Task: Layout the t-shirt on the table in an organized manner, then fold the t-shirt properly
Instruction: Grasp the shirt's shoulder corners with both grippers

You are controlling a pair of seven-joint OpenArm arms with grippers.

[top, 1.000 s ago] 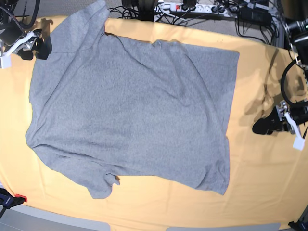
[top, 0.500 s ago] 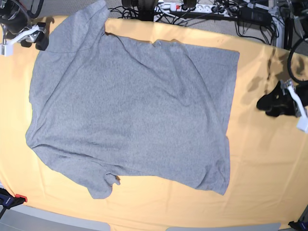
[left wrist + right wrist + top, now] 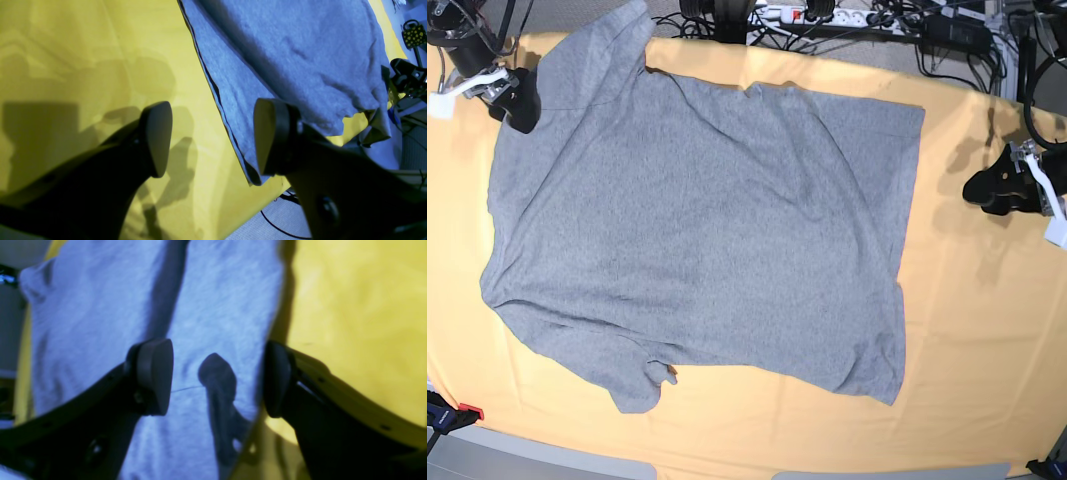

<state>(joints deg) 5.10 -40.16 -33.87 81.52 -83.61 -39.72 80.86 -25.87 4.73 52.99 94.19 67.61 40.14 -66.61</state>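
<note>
The grey t-shirt point(image 3: 697, 220) lies spread flat across the table point(image 3: 987, 340), its hem toward the right and its sleeves toward the left. My left gripper point(image 3: 983, 190) hovers open to the right of the hem, apart from the cloth. In the left wrist view its open fingers point(image 3: 156, 136) straddle the hem edge of the t-shirt point(image 3: 300, 50) and bare table point(image 3: 83, 50). My right gripper point(image 3: 519, 108) is open at the shirt's far left sleeve. In the right wrist view the right gripper point(image 3: 217, 376) hangs above the t-shirt point(image 3: 100, 306) beside its edge, with nothing held.
Cables and a power strip point(image 3: 827, 15) run behind the table's far edge. A red clamp point(image 3: 467, 410) sits at the front left corner. The shirt's near sleeve point(image 3: 637, 385) lies close to the front edge.
My left gripper has moved toward the table's far side along the right of the hem. My right gripper has shifted right, onto the edge of the far sleeve. The shirt has not moved.
</note>
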